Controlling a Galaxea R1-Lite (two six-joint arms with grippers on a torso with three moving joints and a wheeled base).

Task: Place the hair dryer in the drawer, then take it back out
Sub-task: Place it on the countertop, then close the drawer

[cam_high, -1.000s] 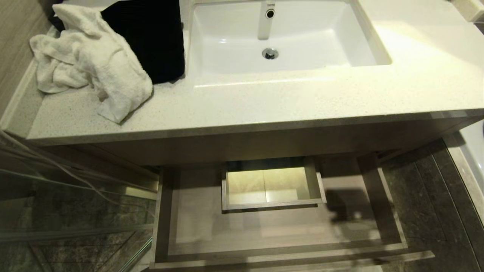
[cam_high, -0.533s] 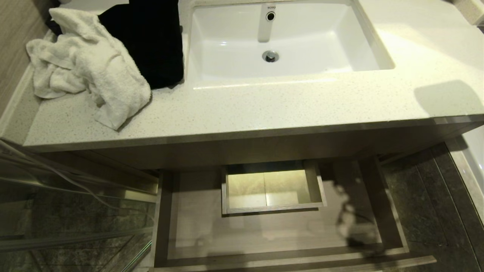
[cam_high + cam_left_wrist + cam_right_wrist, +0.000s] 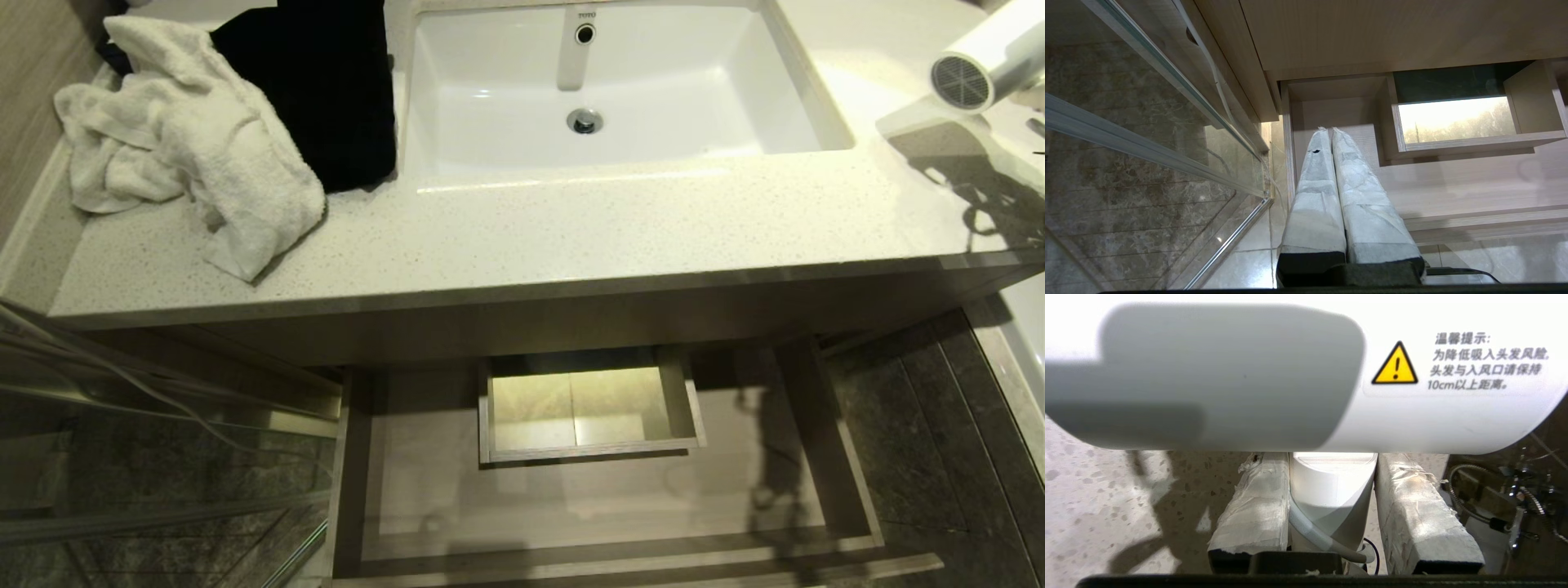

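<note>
One slip of my right end effector [image 3: 1333, 506], clamped on the small white hair dryer's [image 3: 984, 65] smooth handle, could drop it onto the speckled counter [image 3: 571, 229].

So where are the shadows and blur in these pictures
Head view: the hair dryer casts a dark shadow onto the countertop and another into the open drawer. Right wrist view: the barrel is close and soft-edged, shadowed grey on one side.
</note>
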